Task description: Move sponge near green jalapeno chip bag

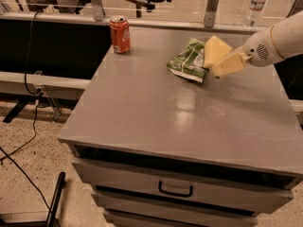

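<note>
The pale yellow sponge (216,48) is held by my gripper (216,66) just above the table, at the right edge of the green jalapeno chip bag (186,60). The bag lies crinkled on the far middle-right of the grey table top (156,112). The sponge overlaps the bag's right side in this view. My white arm (279,41) reaches in from the right. One pale yellow finger (229,65) shows in front of the sponge; the other is hidden behind it.
A red soda can (120,34) stands upright at the far left corner of the table. A water bottle (256,4) stands behind the table at the back right. Drawers (175,189) are below the front edge. Cables lie on the floor at the left.
</note>
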Tool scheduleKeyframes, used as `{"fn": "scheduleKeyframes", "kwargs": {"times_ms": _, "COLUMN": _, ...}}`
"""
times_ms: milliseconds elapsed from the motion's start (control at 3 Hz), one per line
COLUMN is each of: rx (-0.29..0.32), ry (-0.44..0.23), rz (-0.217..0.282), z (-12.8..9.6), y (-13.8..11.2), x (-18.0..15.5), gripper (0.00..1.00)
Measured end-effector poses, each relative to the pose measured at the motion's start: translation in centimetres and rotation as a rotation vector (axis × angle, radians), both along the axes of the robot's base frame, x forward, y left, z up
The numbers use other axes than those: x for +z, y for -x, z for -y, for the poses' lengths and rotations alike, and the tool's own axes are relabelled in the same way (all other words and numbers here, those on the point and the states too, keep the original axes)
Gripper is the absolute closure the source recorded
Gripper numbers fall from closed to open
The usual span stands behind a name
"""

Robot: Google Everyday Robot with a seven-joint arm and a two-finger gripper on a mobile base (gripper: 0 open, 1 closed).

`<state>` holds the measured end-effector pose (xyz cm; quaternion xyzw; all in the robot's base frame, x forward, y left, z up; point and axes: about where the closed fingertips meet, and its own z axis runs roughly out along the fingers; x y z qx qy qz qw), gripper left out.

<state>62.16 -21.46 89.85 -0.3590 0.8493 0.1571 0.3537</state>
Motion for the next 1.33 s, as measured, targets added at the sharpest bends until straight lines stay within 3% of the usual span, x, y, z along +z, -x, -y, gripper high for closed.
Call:
{"fn": "scheduleKeyframes", "kwargs": {"times_ms": 667, "rx": 0.008, "ry": 0.016, "rz": 0.039, "z": 1.3, "y": -1.8, "x": -1.0, "gripper": 0.40}}
{"fn": "scheduleKeyframes", "kwargs": {"times_ms": 1000, "rx": 0.009, "ry": 0.014, "rz": 0.036, "z": 1.3, "y": -2.0, "x": -1.5, "gripper": 0.09}}
{"fn": "scheduleKeyframes", "kwargs": {"times_ms": 1333, "rx": 0.012, "ry": 0.014, "rz": 0.034, "z": 1.1, "y": -2.0, "x": -1.6, "gripper": 0.00}}
